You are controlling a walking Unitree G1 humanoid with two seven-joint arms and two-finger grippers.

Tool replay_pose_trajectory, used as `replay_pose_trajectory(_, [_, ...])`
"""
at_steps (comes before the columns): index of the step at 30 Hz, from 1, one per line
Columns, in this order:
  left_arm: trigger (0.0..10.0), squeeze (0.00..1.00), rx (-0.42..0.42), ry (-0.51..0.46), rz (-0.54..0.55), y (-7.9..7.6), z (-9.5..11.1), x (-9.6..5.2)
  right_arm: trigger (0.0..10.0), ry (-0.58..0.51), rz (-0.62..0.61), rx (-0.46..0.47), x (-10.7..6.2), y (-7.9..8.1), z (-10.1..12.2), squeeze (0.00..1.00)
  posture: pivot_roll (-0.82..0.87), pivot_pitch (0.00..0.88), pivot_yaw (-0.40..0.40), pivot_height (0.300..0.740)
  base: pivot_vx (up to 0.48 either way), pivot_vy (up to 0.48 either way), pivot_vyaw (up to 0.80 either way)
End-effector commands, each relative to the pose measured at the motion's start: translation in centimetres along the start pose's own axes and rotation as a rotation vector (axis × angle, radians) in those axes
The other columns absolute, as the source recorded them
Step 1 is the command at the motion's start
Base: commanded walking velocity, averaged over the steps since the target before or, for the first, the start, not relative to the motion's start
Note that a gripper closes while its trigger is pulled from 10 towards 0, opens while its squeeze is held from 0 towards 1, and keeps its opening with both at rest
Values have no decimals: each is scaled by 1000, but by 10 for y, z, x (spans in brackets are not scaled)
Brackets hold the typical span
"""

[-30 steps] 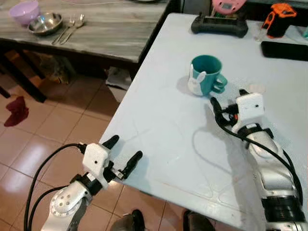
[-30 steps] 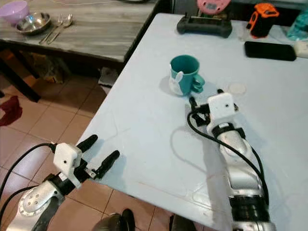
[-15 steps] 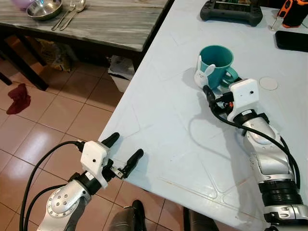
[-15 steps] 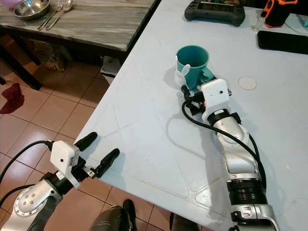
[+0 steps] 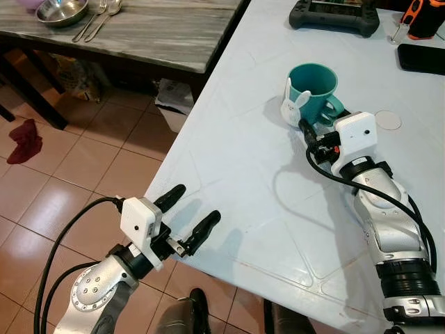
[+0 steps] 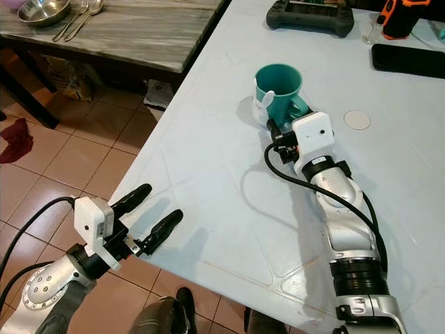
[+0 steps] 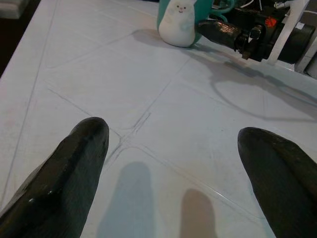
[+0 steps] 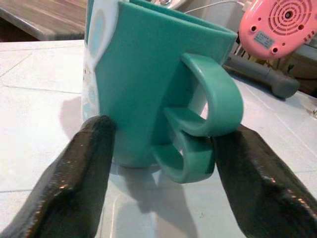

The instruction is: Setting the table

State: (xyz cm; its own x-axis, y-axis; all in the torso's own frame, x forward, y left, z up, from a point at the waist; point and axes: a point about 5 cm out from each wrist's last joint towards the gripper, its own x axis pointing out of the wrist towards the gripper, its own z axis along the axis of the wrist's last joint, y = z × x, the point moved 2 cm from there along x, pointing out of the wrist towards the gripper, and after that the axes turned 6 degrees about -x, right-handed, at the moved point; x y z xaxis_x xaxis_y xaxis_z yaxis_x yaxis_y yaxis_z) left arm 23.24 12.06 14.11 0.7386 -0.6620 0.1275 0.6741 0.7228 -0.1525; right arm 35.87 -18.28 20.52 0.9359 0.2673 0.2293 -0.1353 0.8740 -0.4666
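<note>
A teal mug (image 5: 311, 90) with a white rabbit on its side stands upright on the white table (image 5: 243, 174). My right gripper (image 5: 309, 132) is open just in front of it. In the right wrist view its two black fingers (image 8: 94, 148) straddle the mug's handle (image 8: 208, 114) and part of its body, with nothing squeezed. My left gripper (image 5: 197, 203) is open over the table's near left corner, far from the mug, with nothing between its fingers (image 7: 79, 158).
A wooden table at the back left holds a steel bowl (image 5: 62, 10) with a fork and spoon (image 5: 97, 17). On the white table behind the mug lie a black controller (image 5: 334, 14) and a black phone (image 5: 421, 59), and to the mug's right a white disc (image 5: 388, 120). A red cloth (image 5: 24, 142) lies on the tiled floor.
The camera has tilted down and closer. My right gripper has moved forward until its fingers straddle the mug's handle. My left gripper has edged over the table corner.
</note>
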Motion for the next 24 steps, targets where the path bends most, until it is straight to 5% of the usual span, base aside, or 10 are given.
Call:
replay_pose_trajectory(1, [10000, 0, 3, 5, -17, -3, 1, -2, 0, -39, -12, -13, 1, -3, 9, 0, -107, 308, 85, 740, 0, 0, 0])
replay_pose_trajectory(15, [10000, 0, 7, 13, -27, -3, 2, 3, 0, -65, -28, -28, 1, -4, 15, 0, -118, 297, 95, 740, 0, 0, 0])
replay_pose_trajectory(16, [10000, 0, 8, 13, -25, -3, 2, 4, 1137, -65, -28, -28, 1, -3, 14, 0, -119, 295, 96, 740, 0, 0, 0])
replay_pose_trajectory(17, [10000, 0, 9, 13, -24, -3, 2, 4, 0, -65, -28, -27, 1, -3, 14, 0, -119, 295, 96, 740, 0, 0, 0])
replay_pose_trajectory(24, [10000, 0, 11, 13, -21, -4, 2, 5, 0, -59, -32, -24, -1, -2, 12, 0, -121, 294, 94, 740, 0, 0, 0])
